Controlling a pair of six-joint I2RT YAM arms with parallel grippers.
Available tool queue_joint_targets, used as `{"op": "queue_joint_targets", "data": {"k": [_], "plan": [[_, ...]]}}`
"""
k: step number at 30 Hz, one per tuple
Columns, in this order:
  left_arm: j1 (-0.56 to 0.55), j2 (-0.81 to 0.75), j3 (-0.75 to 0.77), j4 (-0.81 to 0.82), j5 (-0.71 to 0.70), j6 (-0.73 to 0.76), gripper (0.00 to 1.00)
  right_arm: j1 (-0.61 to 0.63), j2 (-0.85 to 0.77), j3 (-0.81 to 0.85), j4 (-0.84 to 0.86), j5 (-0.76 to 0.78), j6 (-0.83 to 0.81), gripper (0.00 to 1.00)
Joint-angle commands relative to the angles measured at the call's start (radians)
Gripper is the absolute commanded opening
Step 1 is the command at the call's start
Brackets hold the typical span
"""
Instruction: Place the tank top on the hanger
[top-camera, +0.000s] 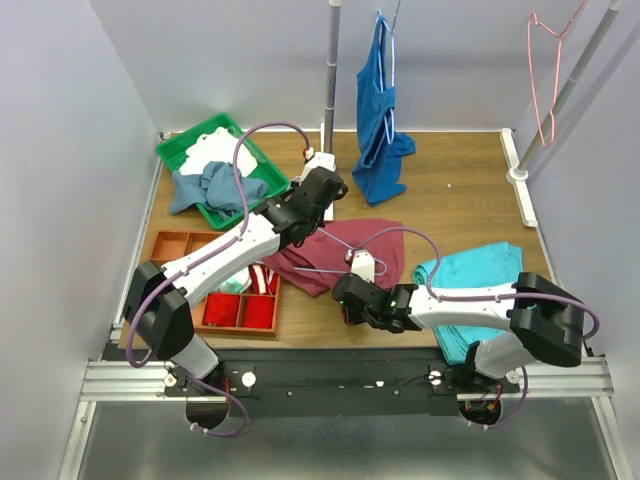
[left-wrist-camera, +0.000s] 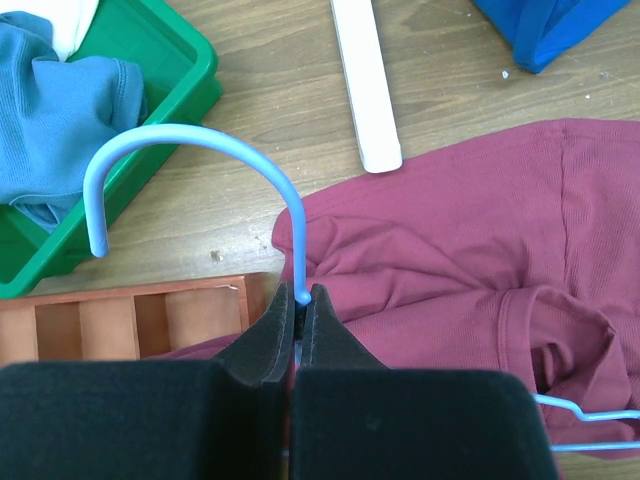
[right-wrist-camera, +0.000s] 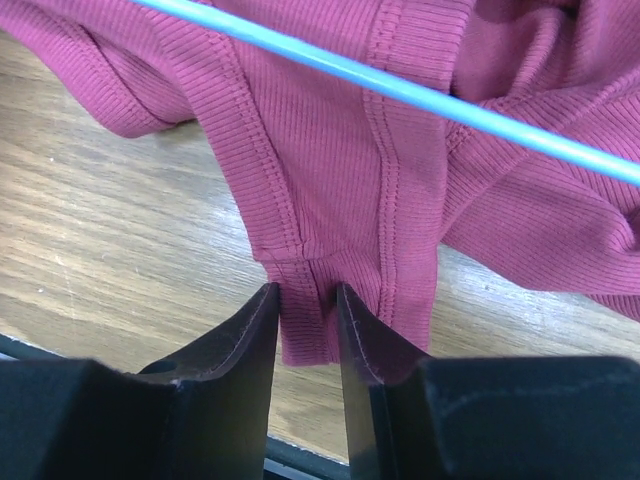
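A maroon tank top (top-camera: 350, 248) lies crumpled near the middle of the wooden table (top-camera: 460, 200), between two robot arms, with the pale blue wire hanger (left-wrist-camera: 190, 130) resting partly on it and one of its wires running across the cloth. The left gripper (left-wrist-camera: 303, 300) is clamped tight on the hanger's neck just below the hook. The right gripper (right-wrist-camera: 305, 295) has its jaws part-way apart, astride the end of a narrow ribbed strap (right-wrist-camera: 340, 200) at the near edge, with no clear pinch on it. The top looks light, soft and limp, likely to sag and bunch wherever it is lifted. The stitched strap, doubled at its seam, seems the firmest place to take hold. The thin, stiff wire should keep its shape but could slip through loose folds.
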Motion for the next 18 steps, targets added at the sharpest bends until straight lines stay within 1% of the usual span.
{"op": "queue_joint_targets", "data": {"k": [1, 2, 3, 6, 9, 12, 18], "plan": [[0.005, -0.048, -0.01, 0.013, -0.002, 0.007, 0.0, 0.006, 0.002, 0.003, -0.039, 0.056, 0.039, 0.36], [0.005, -0.051, -0.012, 0.013, -0.002, 0.008, 0.0, 0.006, -0.017, 0.002, -0.048, 0.067, 0.045, 0.33], [0.006, -0.054, -0.012, 0.011, 0.0, 0.01, 0.0, 0.008, -0.029, -0.006, -0.056, 0.077, 0.058, 0.22], [0.008, -0.067, -0.016, 0.008, -0.002, 0.012, 0.0, 0.002, -0.103, -0.021, -0.083, 0.117, 0.08, 0.06], [0.008, -0.087, -0.021, 0.01, 0.004, 0.009, 0.0, -0.021, -0.173, -0.036, -0.128, 0.15, 0.088, 0.01], [0.01, -0.11, -0.027, 0.013, 0.018, 0.004, 0.0, -0.052, -0.234, -0.061, -0.146, 0.159, 0.089, 0.01], [0.01, -0.168, -0.062, 0.027, 0.041, -0.008, 0.0, -0.13, -0.321, -0.109, -0.164, 0.128, 0.079, 0.01]]}}
